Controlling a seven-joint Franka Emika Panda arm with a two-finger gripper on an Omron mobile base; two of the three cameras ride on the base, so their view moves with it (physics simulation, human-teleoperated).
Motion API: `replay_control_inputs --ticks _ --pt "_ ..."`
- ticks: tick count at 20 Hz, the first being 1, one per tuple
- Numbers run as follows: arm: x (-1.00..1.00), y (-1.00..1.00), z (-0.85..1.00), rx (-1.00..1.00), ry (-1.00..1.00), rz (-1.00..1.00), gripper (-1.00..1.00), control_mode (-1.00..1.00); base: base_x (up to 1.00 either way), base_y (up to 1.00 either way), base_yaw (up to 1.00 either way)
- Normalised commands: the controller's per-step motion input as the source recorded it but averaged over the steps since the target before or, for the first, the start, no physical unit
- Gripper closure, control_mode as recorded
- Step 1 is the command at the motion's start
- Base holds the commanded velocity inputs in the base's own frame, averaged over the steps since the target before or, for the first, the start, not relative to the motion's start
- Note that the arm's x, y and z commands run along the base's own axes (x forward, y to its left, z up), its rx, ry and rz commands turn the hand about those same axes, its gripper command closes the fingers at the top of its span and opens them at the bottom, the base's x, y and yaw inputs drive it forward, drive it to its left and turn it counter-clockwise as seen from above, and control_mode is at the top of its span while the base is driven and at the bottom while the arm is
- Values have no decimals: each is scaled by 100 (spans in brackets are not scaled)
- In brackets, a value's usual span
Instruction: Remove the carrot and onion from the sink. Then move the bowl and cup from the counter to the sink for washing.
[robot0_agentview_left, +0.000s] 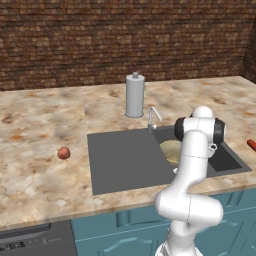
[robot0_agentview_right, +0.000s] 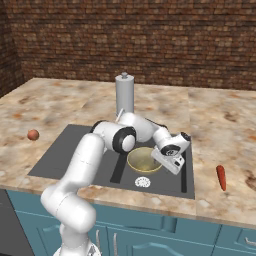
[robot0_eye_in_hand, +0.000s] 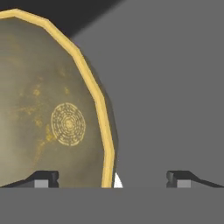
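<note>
The olive-yellow bowl (robot0_agentview_left: 171, 150) (robot0_agentview_right: 144, 159) (robot0_eye_in_hand: 43, 109) lies in the deep basin of the dark grey sink (robot0_agentview_left: 125, 160) (robot0_agentview_right: 65, 155). My gripper (robot0_agentview_right: 172, 164) (robot0_eye_in_hand: 111, 177) hovers over the bowl's right rim and is open. In the hand view one fingertip (robot0_eye_in_hand: 43, 178) is over the bowl's inside and the other is outside it, neither touching. The onion (robot0_agentview_left: 63, 153) (robot0_agentview_right: 33, 134) rests on the counter (robot0_agentview_left: 40, 125) left of the sink. The carrot (robot0_agentview_left: 251, 145) (robot0_agentview_right: 221, 177) lies on the counter to the sink's right. A tall grey paper towel holder stands behind the sink.
A small silver faucet (robot0_agentview_left: 152, 117) rises at the sink's back edge, close to the paper towel holder. The white round drain (robot0_agentview_right: 142, 182) sits in the basin in front of the bowl. A brick wall (robot0_agentview_left: 125, 35) backs the counter. The flat left part of the sink panel is bare.
</note>
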Motion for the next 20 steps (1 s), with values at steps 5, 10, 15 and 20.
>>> replay_control_inputs --ticks 5,10,15,20 --pt "-17 3 24 -11 0 0 -100 -100 0 0 0" --pt "-21 0 25 -7 -1 1 -100 -100 0 0 0" --pt "-23 2 33 -9 -7 9 -100 -100 0 0 0" --pt "-25 2 36 -10 -11 14 -100 -100 0 0 0"
